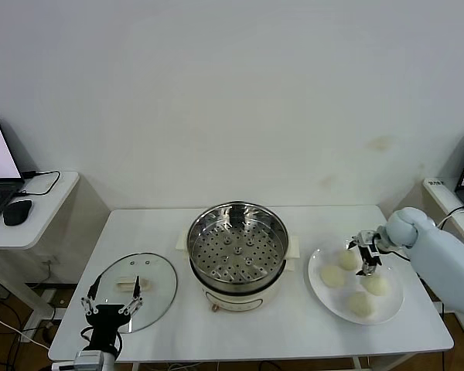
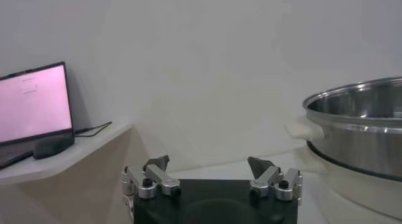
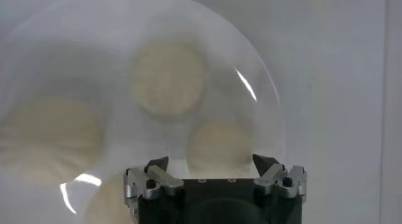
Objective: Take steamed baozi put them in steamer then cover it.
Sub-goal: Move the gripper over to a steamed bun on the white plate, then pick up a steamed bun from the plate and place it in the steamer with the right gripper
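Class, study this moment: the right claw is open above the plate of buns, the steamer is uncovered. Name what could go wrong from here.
1. The four steamed baozi sit close together on the plate; the open right claw, coming down among them, may nudge a neighbour or squash the soft dough.
2. A carried bun could clip the raised rim of the steamer and drop.
3. The cover lies near the table's front edge beside the open left claw; a clumsy grasp might push it off.

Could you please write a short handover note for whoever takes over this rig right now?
Right gripper: open, over the white plate, above the four steamed baozi, holding nothing.
Left gripper: open and empty, at the table's near left edge by the cover.
Steamer: mid-table, uncovered, tray empty.
Cover: flat on the table, left of the steamer.
Done: nothing loaded.
Left: move all four baozi into the steamer, then cover it.
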You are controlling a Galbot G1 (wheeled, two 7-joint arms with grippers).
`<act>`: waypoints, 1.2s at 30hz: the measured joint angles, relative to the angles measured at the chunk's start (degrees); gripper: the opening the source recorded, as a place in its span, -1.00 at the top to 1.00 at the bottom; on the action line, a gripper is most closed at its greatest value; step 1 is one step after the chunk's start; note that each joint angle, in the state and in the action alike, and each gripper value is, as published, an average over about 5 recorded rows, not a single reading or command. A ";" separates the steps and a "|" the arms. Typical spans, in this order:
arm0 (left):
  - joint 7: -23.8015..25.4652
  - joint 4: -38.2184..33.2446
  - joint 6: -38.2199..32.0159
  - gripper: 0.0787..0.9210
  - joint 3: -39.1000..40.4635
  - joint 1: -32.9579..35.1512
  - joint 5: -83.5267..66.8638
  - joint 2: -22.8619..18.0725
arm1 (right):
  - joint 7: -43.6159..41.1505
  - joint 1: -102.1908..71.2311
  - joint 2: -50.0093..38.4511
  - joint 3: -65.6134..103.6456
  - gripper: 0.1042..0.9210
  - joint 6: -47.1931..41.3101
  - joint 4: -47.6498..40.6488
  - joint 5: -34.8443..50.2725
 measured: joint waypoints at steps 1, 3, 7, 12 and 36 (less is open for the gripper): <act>0.00 0.03 0.00 -0.77 0.01 -0.04 0.00 -0.01 | 0.00 0.12 0.20 -0.13 -0.76 -0.07 -0.15 -0.08; 0.00 0.11 -0.01 -0.77 0.04 -0.13 0.00 -0.03 | -0.01 0.37 0.50 -0.41 -0.74 -0.18 -0.39 -0.22; -0.01 0.31 -0.02 -0.77 0.05 -0.26 0.00 -0.07 | -0.11 0.82 0.77 -0.87 -0.53 -0.26 -0.82 -0.40; -0.02 0.45 -0.04 -0.77 0.04 -0.40 -0.03 -0.10 | -0.34 1.20 0.75 -1.33 -0.27 -0.24 -0.93 -0.52; 0.12 -0.68 -0.04 -0.77 0.50 -0.20 -0.38 1.01 | -0.28 10.47 -8.98 -10.30 0.07 -1.48 10.78 9.71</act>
